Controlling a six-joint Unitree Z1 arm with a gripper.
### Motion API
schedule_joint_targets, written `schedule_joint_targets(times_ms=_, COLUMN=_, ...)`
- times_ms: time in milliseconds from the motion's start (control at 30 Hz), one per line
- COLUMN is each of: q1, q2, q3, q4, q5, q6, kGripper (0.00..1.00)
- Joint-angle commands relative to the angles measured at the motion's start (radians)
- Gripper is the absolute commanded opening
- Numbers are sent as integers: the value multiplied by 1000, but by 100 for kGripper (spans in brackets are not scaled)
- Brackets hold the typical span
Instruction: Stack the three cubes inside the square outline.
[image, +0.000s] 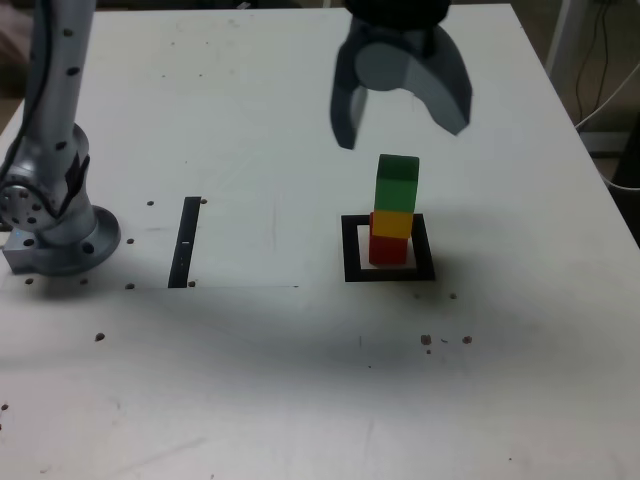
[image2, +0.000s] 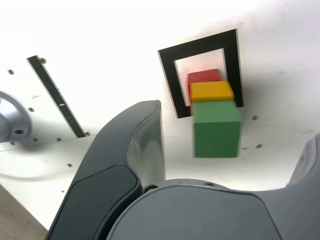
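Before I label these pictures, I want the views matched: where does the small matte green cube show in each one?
Exterior view: the small matte green cube tops the stack, right of centre, below the open gripper.
Wrist view: the green cube is the nearest, largest block, between the gripper's fingers.
Shared landmark: the thick black square outline around the stack's base.

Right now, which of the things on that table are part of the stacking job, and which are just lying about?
Part of the job:
- green cube, top of the stack
- yellow cube, middle
- red cube, bottom
- square outline around the stack
- hand, open above the stack

Just lying about:
- thin black strip
- arm's base
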Motion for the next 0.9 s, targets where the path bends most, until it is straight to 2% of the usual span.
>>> schedule_joint_targets(times_ms=0, q1=2, q2=-35, q3=32, q4=8, q5=5, q6=0, kGripper=100)
schedule_joint_targets(times_ms=467, q1=19, q2=-261, q3=380, q4=-33, q5=47, q6=-57, kGripper=100)
schedule_joint_targets(times_ms=600, q1=34, q2=-325, q3=504, q4=-75, q5=42, q6=-73, kGripper=100)
schedule_joint_targets(times_ms=867, q1=73, q2=-420, q3=735, q4=-209, q5=17, q6=-83, kGripper=100)
